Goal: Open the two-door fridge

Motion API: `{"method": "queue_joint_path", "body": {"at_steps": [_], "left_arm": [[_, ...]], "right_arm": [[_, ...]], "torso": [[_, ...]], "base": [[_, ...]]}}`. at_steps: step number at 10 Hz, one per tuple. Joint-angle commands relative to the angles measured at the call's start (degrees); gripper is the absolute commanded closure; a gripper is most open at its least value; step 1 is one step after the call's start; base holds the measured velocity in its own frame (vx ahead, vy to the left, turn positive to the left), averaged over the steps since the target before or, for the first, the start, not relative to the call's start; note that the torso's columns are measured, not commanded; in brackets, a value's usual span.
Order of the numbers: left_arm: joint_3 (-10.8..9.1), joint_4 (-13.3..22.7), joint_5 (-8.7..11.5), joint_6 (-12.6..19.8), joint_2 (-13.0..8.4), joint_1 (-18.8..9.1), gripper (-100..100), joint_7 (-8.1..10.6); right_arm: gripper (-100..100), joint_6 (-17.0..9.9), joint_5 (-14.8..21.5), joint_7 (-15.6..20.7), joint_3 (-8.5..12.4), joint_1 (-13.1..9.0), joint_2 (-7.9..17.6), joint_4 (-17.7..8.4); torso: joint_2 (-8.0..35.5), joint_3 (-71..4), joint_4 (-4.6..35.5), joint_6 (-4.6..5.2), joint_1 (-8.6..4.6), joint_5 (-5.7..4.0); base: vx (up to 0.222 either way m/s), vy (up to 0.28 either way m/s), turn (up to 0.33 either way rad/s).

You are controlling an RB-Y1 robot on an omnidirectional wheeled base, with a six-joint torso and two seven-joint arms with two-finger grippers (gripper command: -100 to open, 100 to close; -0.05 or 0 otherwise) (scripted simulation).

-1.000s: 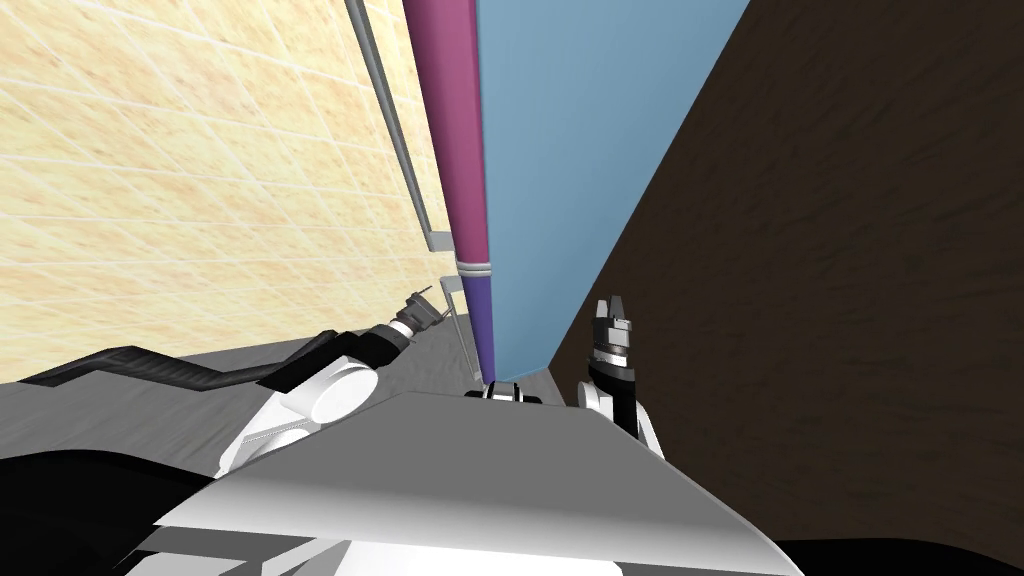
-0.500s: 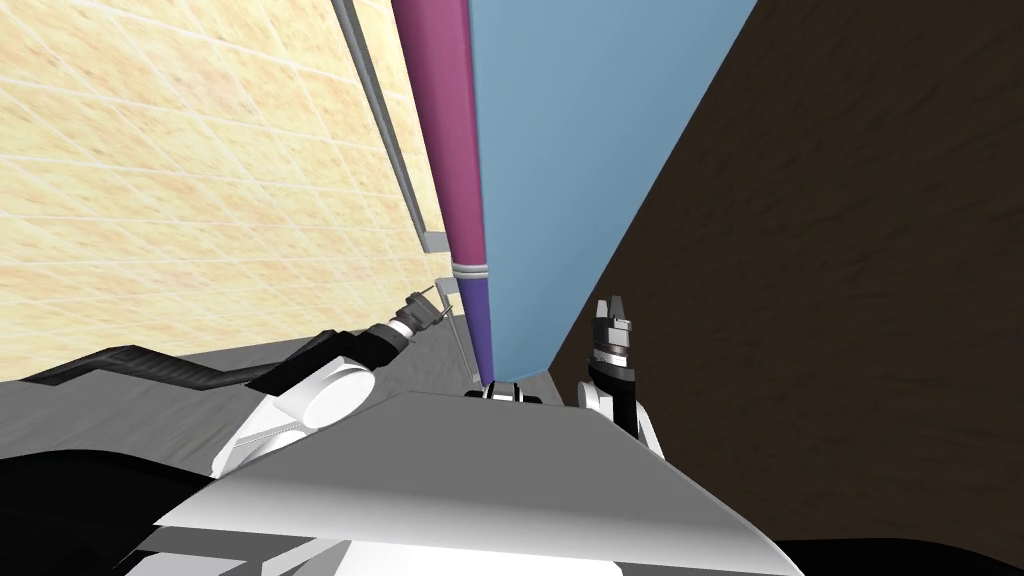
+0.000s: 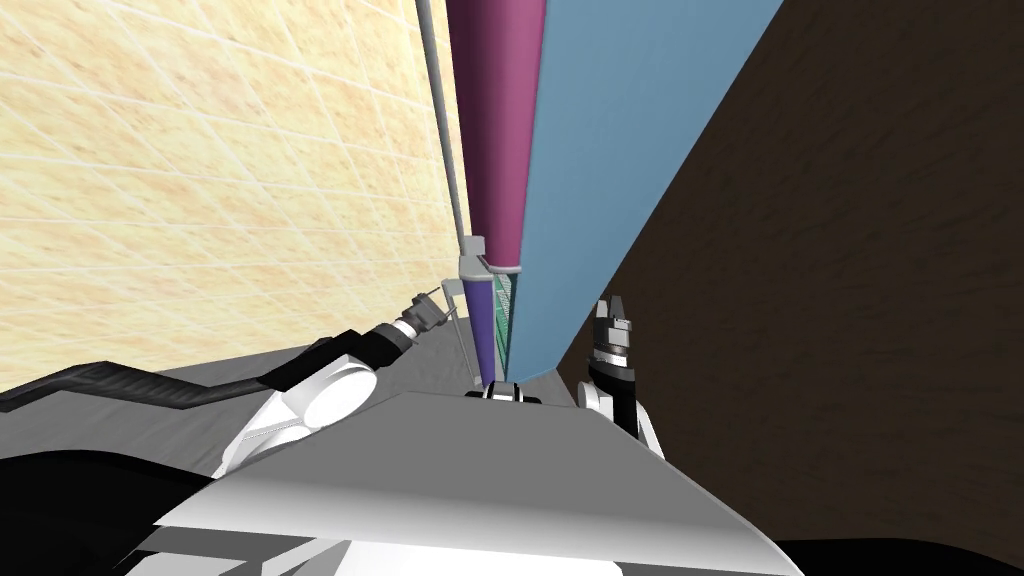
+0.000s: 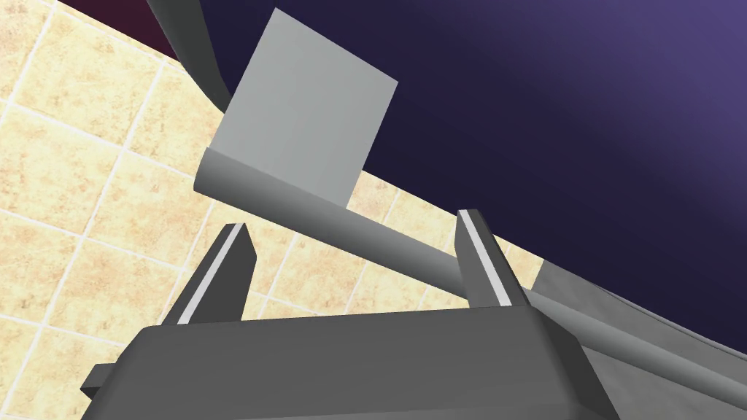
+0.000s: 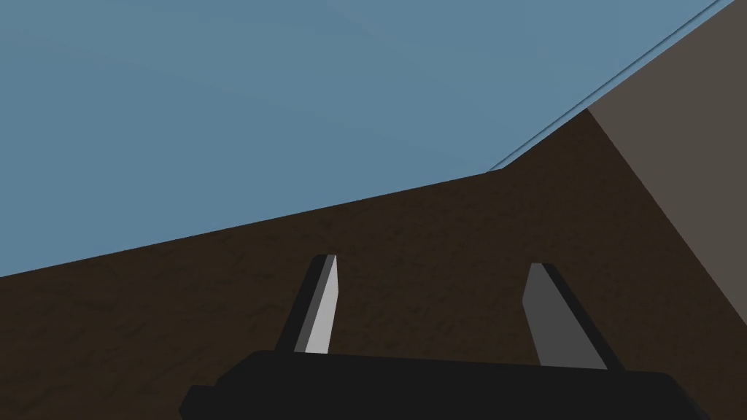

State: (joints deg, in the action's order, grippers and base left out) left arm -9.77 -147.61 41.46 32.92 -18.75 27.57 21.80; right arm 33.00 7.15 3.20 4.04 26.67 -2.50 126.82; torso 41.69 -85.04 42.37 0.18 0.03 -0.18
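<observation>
Head view: the fridge (image 3: 610, 150) stands close ahead, blue side towards me. Its upper door (image 3: 495, 120) is magenta and its lower door (image 3: 483, 335) purple. A green sliver shows between the lower door and the blue side, so I judge that door just cracked. The left gripper (image 3: 428, 298) sits at the lower door's handle (image 3: 458, 335); the right gripper (image 3: 612, 303) hangs beside the blue side.

Left wrist view: fingers (image 4: 215, 281) spread, not clamped. The grey handle bar crosses the gap between them below its bracket (image 4: 306, 131), tiled wall (image 4: 73, 182) behind.

Right wrist view: fingers (image 5: 321, 310) apart, holding nothing, facing a brown surface (image 5: 438, 219).

Step in hand: hooking the lower door outward. Next move needs a wider swing along the hinge arc, without slipping off the bar.
</observation>
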Motion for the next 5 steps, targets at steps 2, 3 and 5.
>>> {"method": "queue_joint_path", "body": {"at_steps": [2,3,5], "left_arm": [[1.47,0.0,1.4,-0.8,-1.8,-1.6,100,-0.61],[1.47,0.0,1.4,-0.8,-1.8,-1.6,100,-0.61],[2.72,0.1,2.6,-0.9,-3.3,-2.5,100,-0.95]], "right_arm": [[0,0.0,0.0,0.0,0.0,0.0,0.0,0.0],[0,0.0,0.0,0.0,0.0,0.0,0.0,0.0],[0,0.0,0.0,0.0,0.0,0.0,0.0,0.0]], "torso": [[0.1,0.1,0.0,0.14,-0.21,-0.02],[0.2,0.2,-0.1,0.31,-0.38,-0.04],[0.3,0.3,-0.1,0.24,-0.86,-0.16]], "base": [[-0.060,0.322,-0.146],[-0.051,0.345,-0.055],[-0.046,0.328,-0.136]]}}
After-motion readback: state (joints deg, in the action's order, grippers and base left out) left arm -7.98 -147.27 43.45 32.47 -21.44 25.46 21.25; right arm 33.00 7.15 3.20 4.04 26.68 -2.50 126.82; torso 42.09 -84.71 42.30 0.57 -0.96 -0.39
